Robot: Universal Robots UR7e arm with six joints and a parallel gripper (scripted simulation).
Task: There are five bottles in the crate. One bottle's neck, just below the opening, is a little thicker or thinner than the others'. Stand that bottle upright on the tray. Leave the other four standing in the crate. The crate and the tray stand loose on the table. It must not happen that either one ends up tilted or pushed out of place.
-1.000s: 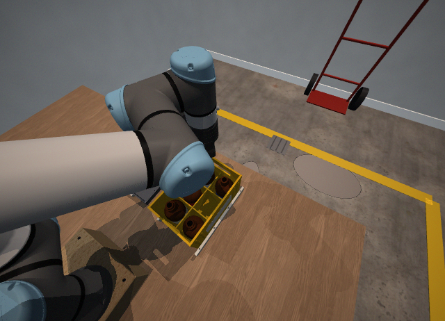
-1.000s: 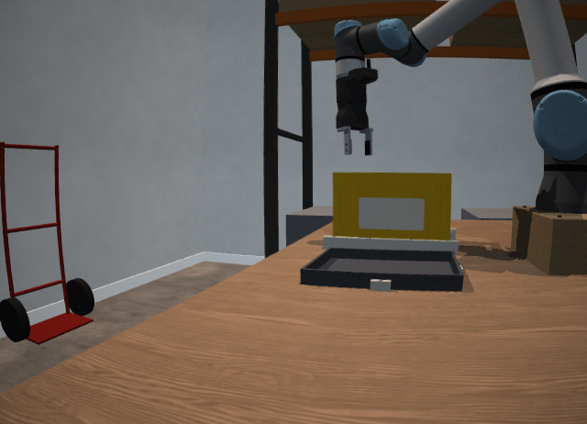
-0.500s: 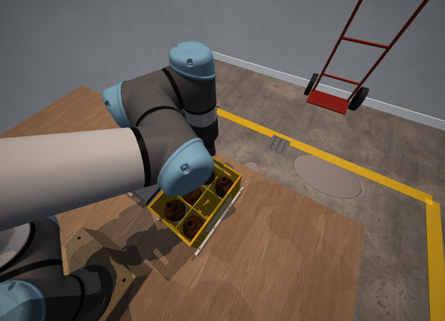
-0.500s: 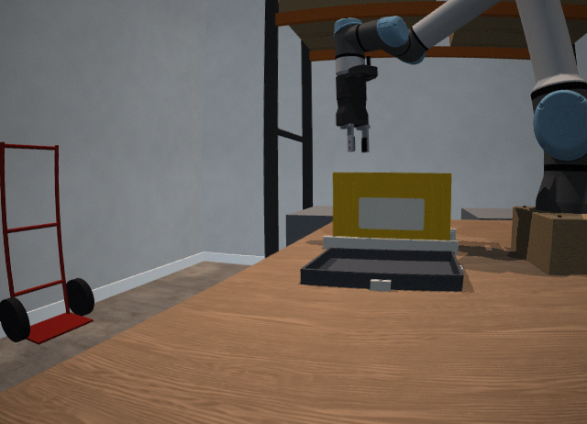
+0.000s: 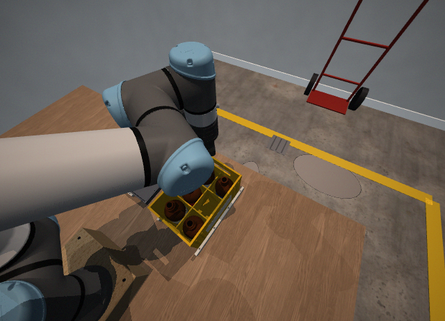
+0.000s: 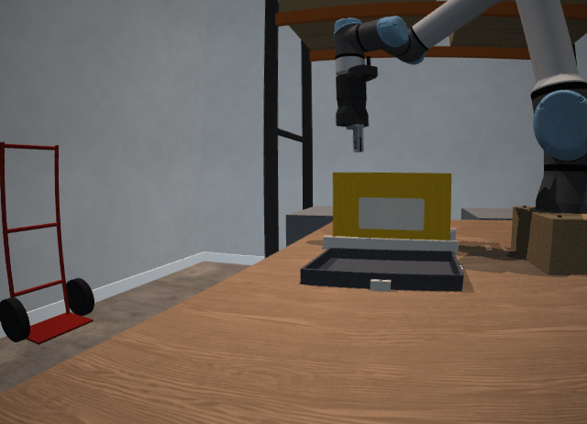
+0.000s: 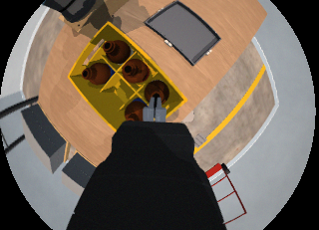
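My gripper [image 6: 358, 150] [image 7: 156, 104] is shut and empty, a little above the crate. In the wrist view its tips overlap the tray-side bottle [image 7: 158, 88] at the crate's near end. The yellow crate [image 5: 196, 241] [image 6: 344, 206] [image 7: 93, 95] holds five brown bottles, all standing. The others are an end bottle [image 5: 224, 187] [image 7: 134, 112] partly behind my gripper, a middle bottle [image 5: 192, 196] [image 7: 136, 72] and two at the far end, one [image 5: 174, 211] [image 7: 118, 52] and another [image 5: 192, 227] [image 7: 97, 74]. One middle compartment is empty. Which neck differs, I cannot tell. The dark tray [image 6: 341, 279] [image 7: 184, 32] is empty.
The tray lies close beside the crate on the wooden table [image 5: 287, 238] [image 6: 293, 353]. A white strip [image 6: 393, 243] runs along the crate's foot. Wooden blocks [image 5: 84, 247] [image 6: 564, 244] stand at the arm's base. A red hand truck [image 5: 327, 101] [image 6: 59, 327] stands on the floor beyond the table.
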